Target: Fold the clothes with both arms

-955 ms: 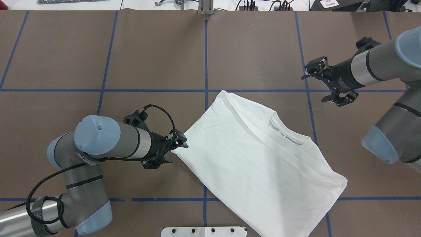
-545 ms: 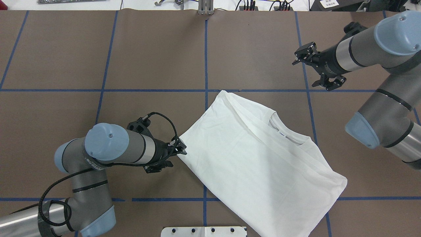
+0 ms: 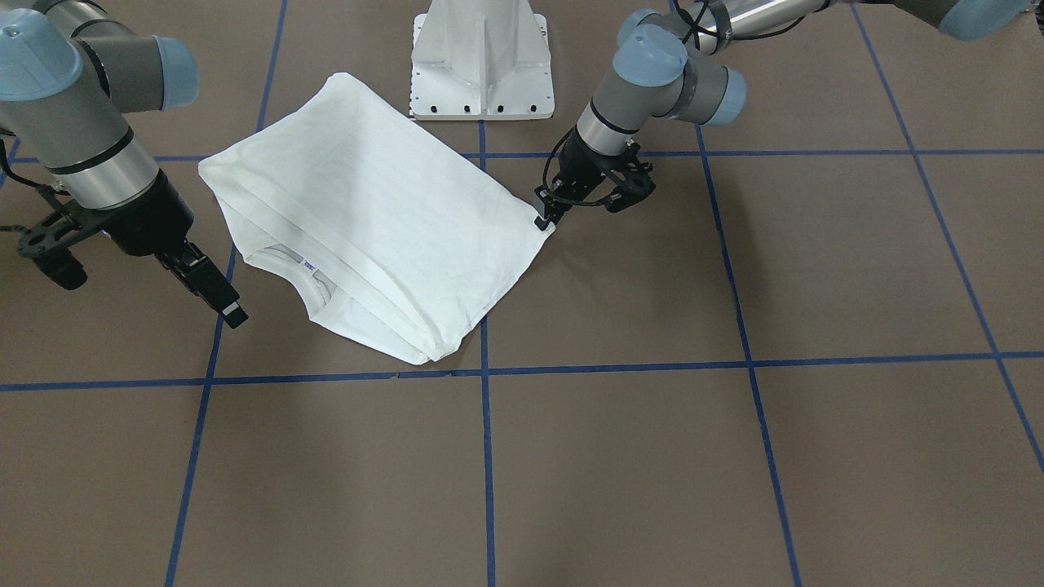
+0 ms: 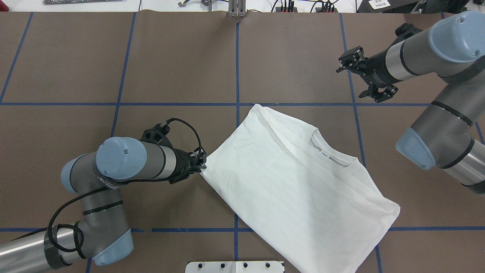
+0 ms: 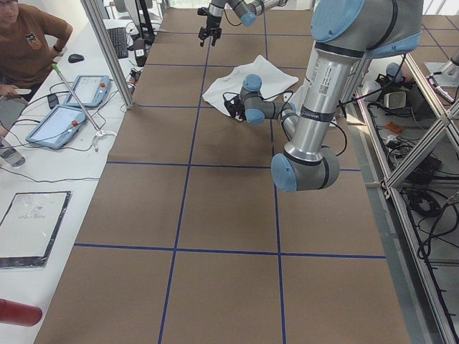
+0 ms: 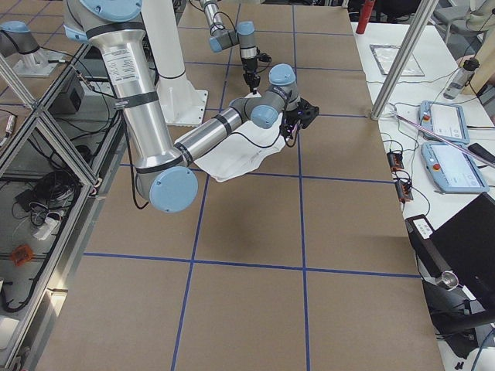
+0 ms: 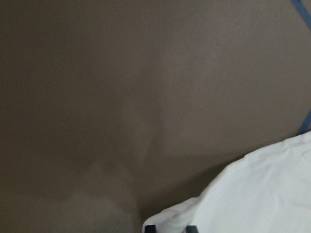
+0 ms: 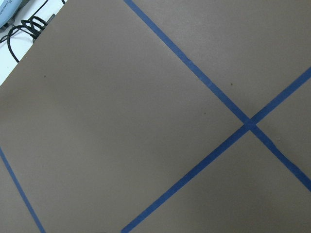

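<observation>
- Overhead exterior view showed the shirt lying folded and slanted across the lower middle of the frame, collar towards the right. It sat flat on the brown table. Its outline matched that of a second before, apart from the left corner.
- That left corner was where the change came. The left gripper had stood open around the corner a second earlier. Now its fingers were drawn together on the cloth.
- The left wrist view agreed: a small bunch of white fabric sat between the two dark fingertips at the bottom edge.
- The right gripper had moved towards the top of the frame, further from the collar than before. Its fingers were spread wide, and it held nothing. Its own camera saw bare table, blue tape, and some cables and a device at the top left corner.
- My reading: one corner was secured, so a fold was being started from the left. The right arm had backed off rather than taken a second corner, so a two-armed lift did not look ready yet.
</observation>
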Motion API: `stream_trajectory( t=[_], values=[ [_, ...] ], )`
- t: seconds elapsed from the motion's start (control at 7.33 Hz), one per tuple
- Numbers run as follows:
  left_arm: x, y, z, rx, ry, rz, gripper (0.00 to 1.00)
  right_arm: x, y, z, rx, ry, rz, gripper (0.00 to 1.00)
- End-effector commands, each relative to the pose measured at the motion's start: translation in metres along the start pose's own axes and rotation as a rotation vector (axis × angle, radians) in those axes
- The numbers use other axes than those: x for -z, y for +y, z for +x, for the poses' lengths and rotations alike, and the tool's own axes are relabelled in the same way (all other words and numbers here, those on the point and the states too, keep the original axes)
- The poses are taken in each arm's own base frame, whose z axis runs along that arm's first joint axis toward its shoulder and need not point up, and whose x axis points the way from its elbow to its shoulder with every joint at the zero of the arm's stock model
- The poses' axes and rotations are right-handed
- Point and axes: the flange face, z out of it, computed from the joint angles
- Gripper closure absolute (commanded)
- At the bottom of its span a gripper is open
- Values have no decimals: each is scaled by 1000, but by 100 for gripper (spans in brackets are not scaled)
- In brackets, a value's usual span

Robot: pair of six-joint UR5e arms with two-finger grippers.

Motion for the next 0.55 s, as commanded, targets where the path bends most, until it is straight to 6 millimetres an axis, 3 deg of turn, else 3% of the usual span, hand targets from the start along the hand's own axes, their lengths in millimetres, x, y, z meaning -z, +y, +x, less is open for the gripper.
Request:
stream_trajectory(
  t=[0.0, 0.41],
  values=[
    [15, -72, 19, -131, 26, 111, 100, 0, 0, -1, 1, -4, 14, 0],
    [-3, -207, 81, -205, 60, 278, 100, -1, 1, -2, 4, -5, 12, 0]
  ],
)
